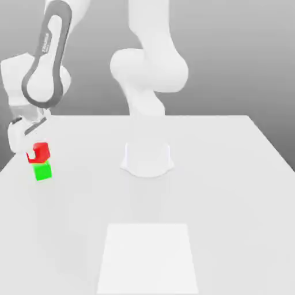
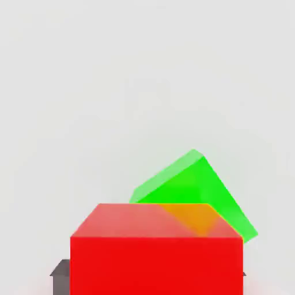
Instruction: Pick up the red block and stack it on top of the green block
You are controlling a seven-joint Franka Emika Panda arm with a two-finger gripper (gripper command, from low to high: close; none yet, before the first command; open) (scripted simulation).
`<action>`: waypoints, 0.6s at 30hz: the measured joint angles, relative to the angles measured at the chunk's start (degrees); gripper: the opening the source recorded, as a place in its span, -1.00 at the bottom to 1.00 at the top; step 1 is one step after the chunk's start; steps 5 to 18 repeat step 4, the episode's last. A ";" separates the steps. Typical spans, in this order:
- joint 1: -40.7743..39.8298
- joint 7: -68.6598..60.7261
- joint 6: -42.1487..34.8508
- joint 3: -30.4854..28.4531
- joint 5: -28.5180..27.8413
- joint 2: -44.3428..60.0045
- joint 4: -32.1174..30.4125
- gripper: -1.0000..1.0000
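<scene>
The red block [image 1: 40, 152] is held between the fingers of my gripper [image 1: 36, 153], which is shut on it at the exterior view's left. Directly under it the green block [image 1: 43, 171] rests on the table. The red block's underside is at or just above the green block's top; I cannot tell if they touch. In the hand view the red block [image 2: 155, 253] fills the foreground, with a dark fingertip [image 2: 60, 269] at its side. The green block [image 2: 196, 190] lies beyond it, turned at an angle to the red one and partly covered by it.
The arm's white base [image 1: 147, 158] stands at the middle of the white table [image 1: 230, 190]. A lighter square patch [image 1: 148, 256] lies on the table's near side. The blocks are close to the table's edge at the exterior view's left.
</scene>
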 joint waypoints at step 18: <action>-0.37 -2.42 3.20 1.02 3.46 2.64 -0.26 -1.00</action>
